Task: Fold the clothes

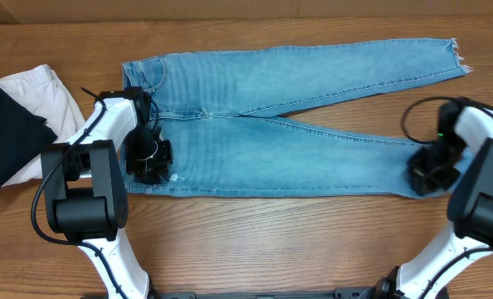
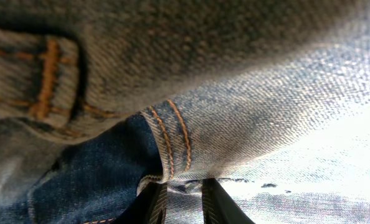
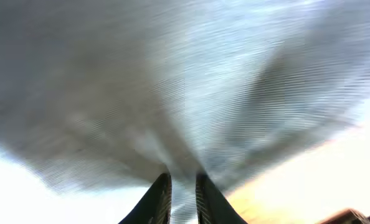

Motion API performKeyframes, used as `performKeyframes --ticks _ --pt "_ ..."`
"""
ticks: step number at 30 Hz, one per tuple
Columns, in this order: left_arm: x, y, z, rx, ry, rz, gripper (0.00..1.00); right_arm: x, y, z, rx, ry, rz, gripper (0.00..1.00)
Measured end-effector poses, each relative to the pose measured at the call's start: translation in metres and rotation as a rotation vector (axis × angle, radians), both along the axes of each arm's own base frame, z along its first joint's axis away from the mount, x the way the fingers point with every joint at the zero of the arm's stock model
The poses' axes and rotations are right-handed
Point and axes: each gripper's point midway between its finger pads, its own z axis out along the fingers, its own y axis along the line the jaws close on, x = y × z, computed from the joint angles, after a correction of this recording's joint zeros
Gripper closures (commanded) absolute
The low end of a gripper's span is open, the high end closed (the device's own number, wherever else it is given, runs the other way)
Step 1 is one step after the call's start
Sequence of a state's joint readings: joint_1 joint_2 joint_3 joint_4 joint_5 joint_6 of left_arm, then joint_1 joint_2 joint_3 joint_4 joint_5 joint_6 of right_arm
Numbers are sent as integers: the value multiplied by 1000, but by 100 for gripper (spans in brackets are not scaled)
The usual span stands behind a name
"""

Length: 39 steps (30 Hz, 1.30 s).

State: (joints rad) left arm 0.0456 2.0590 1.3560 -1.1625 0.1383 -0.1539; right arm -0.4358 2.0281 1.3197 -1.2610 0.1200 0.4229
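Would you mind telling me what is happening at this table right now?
Two robot arms are working on a pair of light blue jeans that lies flat on the wooden table, legs spread apart. The left arm's fingers pinch the denim at the near edge of the waist end. The right arm's fingers move over the near leg by its ankle end. No fold is made yet. A black garment and a white garment lie beside the left arm.
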Motion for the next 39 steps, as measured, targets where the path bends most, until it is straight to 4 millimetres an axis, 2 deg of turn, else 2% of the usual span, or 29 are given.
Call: performKeyframes --ticks 5,8,13,16,19,23,25,27,30,34,37,39 --pt "0 0 0 0 0 0 75 -19 -28 1 -18 15 -133 83" --pt "0 0 0 -1 0 1 69 -25 -40 -1 -11 -3 -196 83" --pt "-1 0 0 -1 4 0 63 -16 -41 -2 48 -73 -207 82" --pt "-1 0 0 -1 6 0 63 3 -45 7 60 -140 -193 80" --pt "-1 0 0 -1 6 0 62 34 -63 35 6 -278 -178 73" --pt "-2 0 0 -1 7 0 61 78 -92 94 -114 -504 -136 68" --pt "-2 0 0 0 7 0 61 90 -99 116 -154 -576 -117 67" --pt "-2 0 0 0 7 0 61 95 -102 126 -173 -614 -101 67" --pt "-2 0 0 -1 7 0 60 99 -105 126 -183 -630 -88 66" --pt "-2 0 0 -1 7 0 60 104 -111 118 -201 -640 -78 55" --pt "-2 0 1 -1 7 0 60 105 -113 103 -198 -620 -76 52" --pt "-2 0 0 0 8 0 60 106 -115 86 -183 -594 -76 51"
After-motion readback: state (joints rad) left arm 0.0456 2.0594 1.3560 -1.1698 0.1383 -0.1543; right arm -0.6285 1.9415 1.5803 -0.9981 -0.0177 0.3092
